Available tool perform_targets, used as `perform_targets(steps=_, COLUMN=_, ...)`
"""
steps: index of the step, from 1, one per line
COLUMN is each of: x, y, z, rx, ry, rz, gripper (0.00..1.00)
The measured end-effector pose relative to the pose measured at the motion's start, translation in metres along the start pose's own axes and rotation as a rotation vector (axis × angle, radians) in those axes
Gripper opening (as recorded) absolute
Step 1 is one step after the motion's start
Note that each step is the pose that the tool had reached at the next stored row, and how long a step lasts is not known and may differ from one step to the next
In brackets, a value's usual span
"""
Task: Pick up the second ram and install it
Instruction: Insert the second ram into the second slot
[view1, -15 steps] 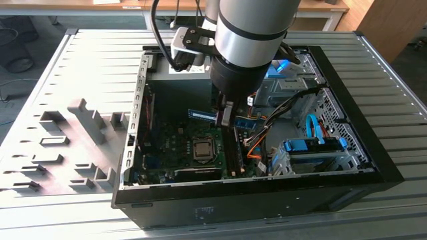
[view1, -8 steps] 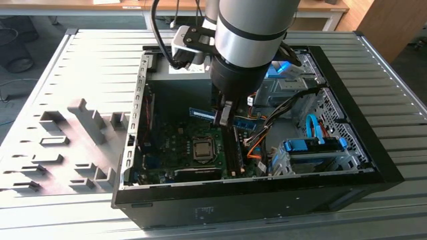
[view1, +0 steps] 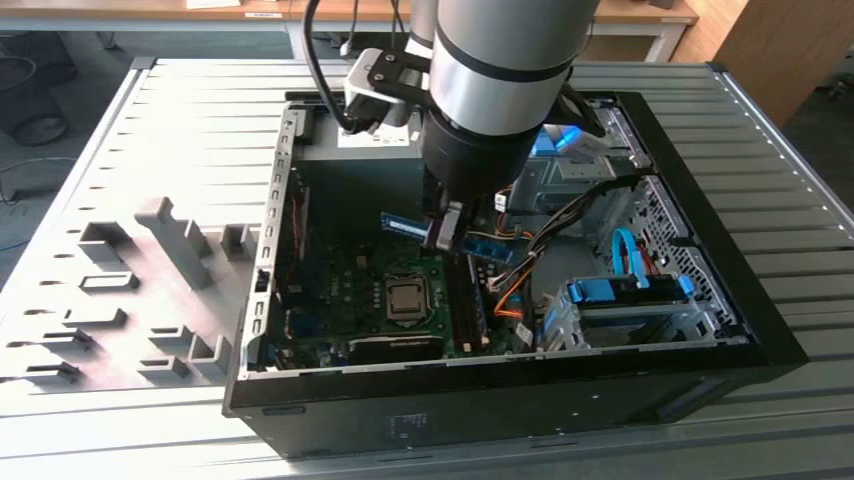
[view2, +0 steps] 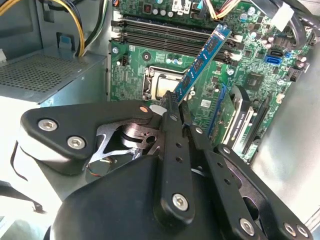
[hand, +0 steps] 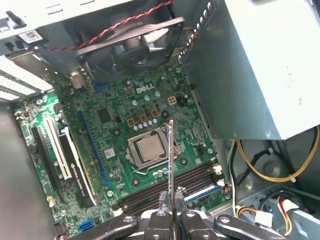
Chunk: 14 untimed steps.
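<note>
My gripper (view1: 449, 238) hangs inside the open computer case (view1: 254, 330), shut on the second ram (view1: 404, 223), a thin blue-green board with dark chips. The board is held in the air above the motherboard (view1: 347, 300), next to the CPU socket (view1: 403, 297). In the second wrist view the ram (view2: 201, 64) sticks out slanting from my fingers (view2: 171, 111) toward the dark memory slots (view2: 165, 37). The first wrist view shows the ram (hand: 171, 160) edge-on, rising from my gripper (hand: 172, 207) over the slots (hand: 150, 196).
A grey power supply (hand: 265, 65) and a black fan (hand: 125, 50) border the motherboard. Bundled cables (view1: 534, 265) and a drive bay with blue latches (view1: 627, 292) fill the case's side at the exterior view's right. A grey fixture (view1: 147, 290) lies on the slatted table outside.
</note>
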<state>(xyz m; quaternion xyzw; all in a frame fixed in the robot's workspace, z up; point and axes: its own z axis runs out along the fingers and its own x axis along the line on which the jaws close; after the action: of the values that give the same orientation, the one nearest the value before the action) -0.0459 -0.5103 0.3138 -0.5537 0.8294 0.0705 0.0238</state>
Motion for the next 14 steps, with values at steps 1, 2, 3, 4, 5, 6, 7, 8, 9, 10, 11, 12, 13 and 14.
perform_targets(steps=1, x=0.0000, y=0.0000, z=0.0000, rx=0.0008, ry=-0.0006, rz=0.006, gripper=0.14)
perform_targets(steps=2, x=0.0000, y=0.0000, z=0.0001, rx=0.0014, ry=-0.0011, rz=0.012, gripper=0.14)
perform_targets(steps=3, x=0.0000, y=0.0000, z=0.0001, rx=0.0022, ry=-0.0017, rz=0.019, gripper=0.14)
perform_targets(steps=4, x=0.0000, y=0.0000, z=0.0001, rx=0.0030, ry=-0.0022, rz=0.025, gripper=0.14)
perform_targets(steps=5, x=0.0000, y=0.0000, z=0.0001, rx=0.0037, ry=-0.0028, rz=0.031, gripper=0.14)
perform_targets(steps=6, x=0.0000, y=0.0000, z=0.0001, rx=0.0044, ry=-0.0033, rz=0.037, gripper=0.14)
perform_targets(steps=7, x=0.0000, y=0.0000, z=0.0002, rx=0.0052, ry=-0.0041, rz=0.044, gripper=0.14)
perform_targets(steps=8, x=0.0000, y=0.0000, z=0.0002, rx=0.0061, ry=-0.0046, rz=0.051, gripper=0.14)
perform_targets(steps=9, x=0.0000, y=0.0000, z=0.0002, rx=0.0068, ry=-0.0052, rz=0.057, gripper=0.14)
perform_targets(steps=10, x=0.0000, y=0.0000, z=0.0002, rx=0.0076, ry=-0.0058, rz=0.064, gripper=0.14)
perform_targets(steps=11, x=0.0000, y=0.0000, z=0.0002, rx=0.0084, ry=-0.0064, rz=0.070, gripper=0.14)
perform_targets(steps=12, x=0.0000, y=0.0000, z=0.0002, rx=0.0092, ry=-0.0070, rz=0.077, gripper=0.14)
perform_targets(steps=13, x=0.0000, y=0.0000, z=0.0003, rx=0.0100, ry=-0.0077, rz=0.084, gripper=0.14)
perform_targets(steps=14, x=0.0000, y=0.0000, z=0.0003, rx=0.0110, ry=-0.0084, rz=0.092, gripper=0.14)
